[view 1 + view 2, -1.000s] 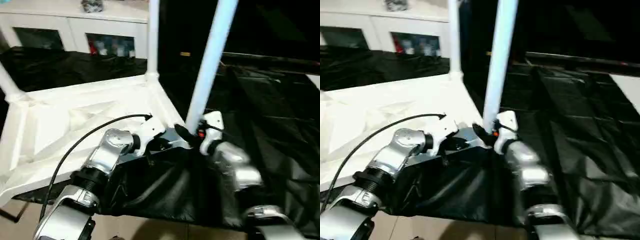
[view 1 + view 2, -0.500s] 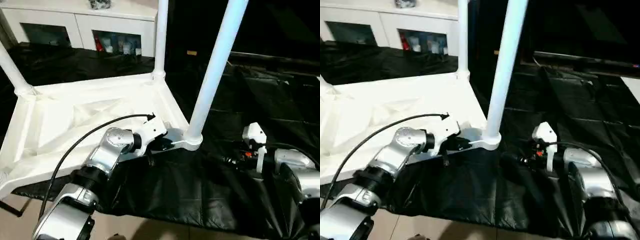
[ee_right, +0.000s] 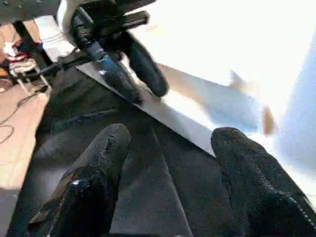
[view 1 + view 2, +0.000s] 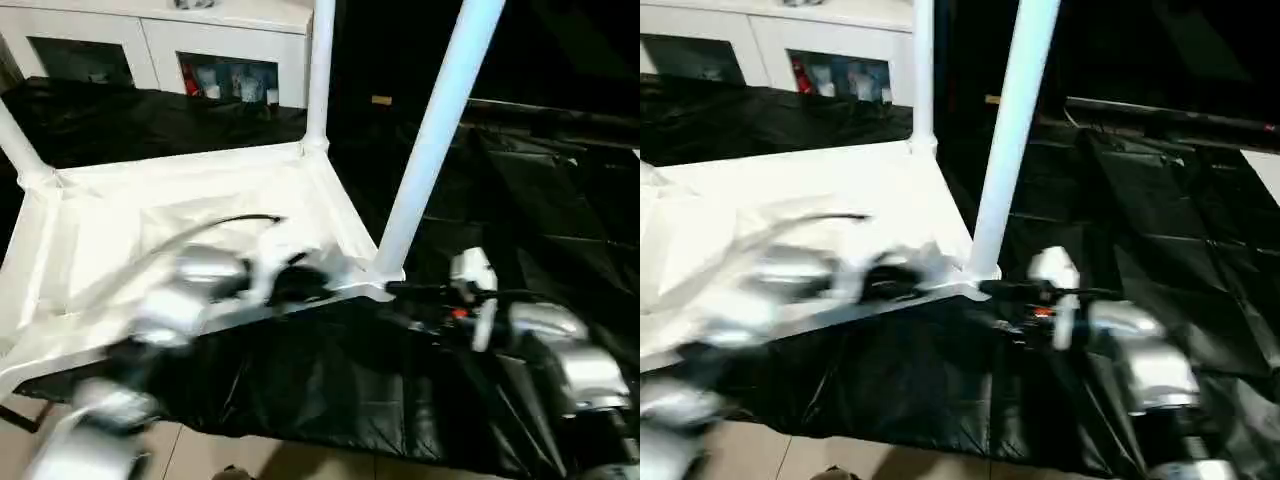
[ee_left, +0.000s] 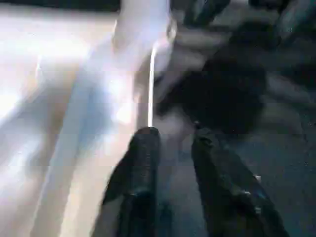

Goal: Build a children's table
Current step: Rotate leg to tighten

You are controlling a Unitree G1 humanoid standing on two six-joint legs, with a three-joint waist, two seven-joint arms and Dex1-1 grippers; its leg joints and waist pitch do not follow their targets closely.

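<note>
An upturned white table top (image 4: 120, 215) lies on a desk draped in black sheeting (image 4: 300, 390), its ribbed underside facing up and its near edge running along the sheet toward the desk's front rim. A white cabinet (image 4: 160, 45) with glass doors stands behind, leaving a strip of black sheet between it and the top.

Three legs rise from corner sockets: a far-left leg (image 4: 18, 145), a far-right leg (image 4: 320, 75) and a near-right leg (image 4: 435, 140), this last one leaning slightly. To its right the black-covered surface stretches open and unoccupied.

The left hand (image 5: 173, 143), blurred, sits at the top's near edge just left of the near-right socket; its black fingers (image 5: 143, 163) stand narrowly parted with the thin white edge (image 5: 150, 84) running ahead of them, and whether they touch it cannot be told.

The right hand (image 3: 168, 148) hovers over the sheet, fingers spread wide and grasping nothing, pointed at the near-right corner just beside the socket (image 4: 385, 272).
</note>
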